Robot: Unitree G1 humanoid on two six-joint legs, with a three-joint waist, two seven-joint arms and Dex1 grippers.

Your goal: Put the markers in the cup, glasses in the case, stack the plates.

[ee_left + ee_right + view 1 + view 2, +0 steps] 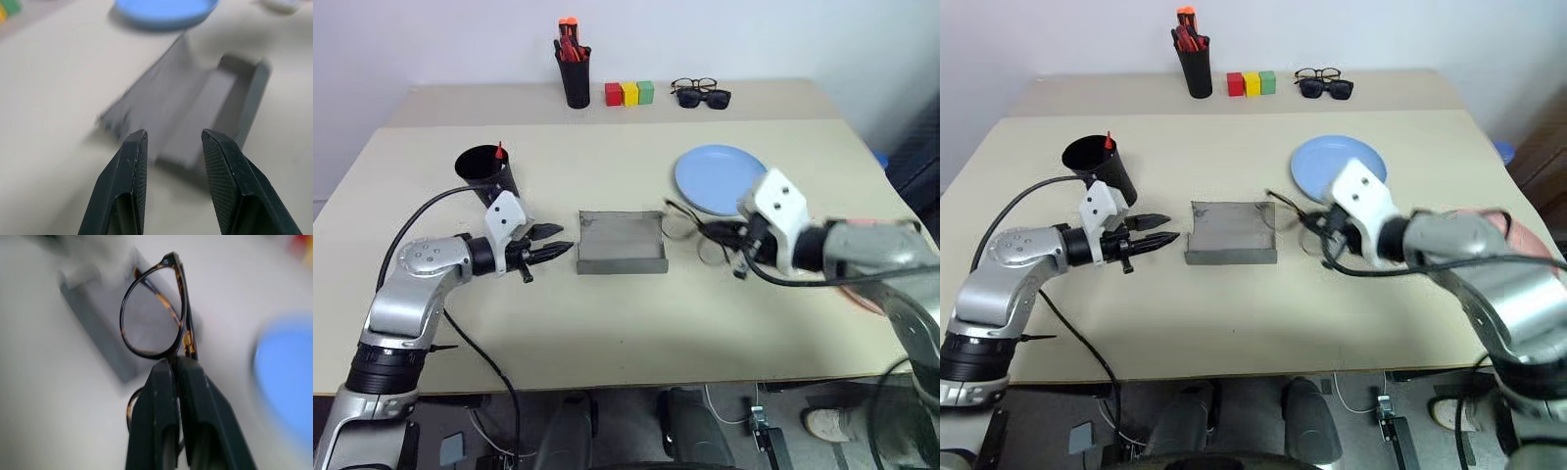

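On the left I see a red-tipped marker (498, 151) already standing in the cup (487, 172). My left gripper (551, 245) is empty with its jaws apart, just beside the open case (622, 245). My right gripper (174, 363) has closed on the glasses (154, 316), beside the case. The blue plate (715, 176) is not stacked.

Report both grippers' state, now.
Left gripper: open, holding nothing, near the case.
Right gripper: closed on the glasses.
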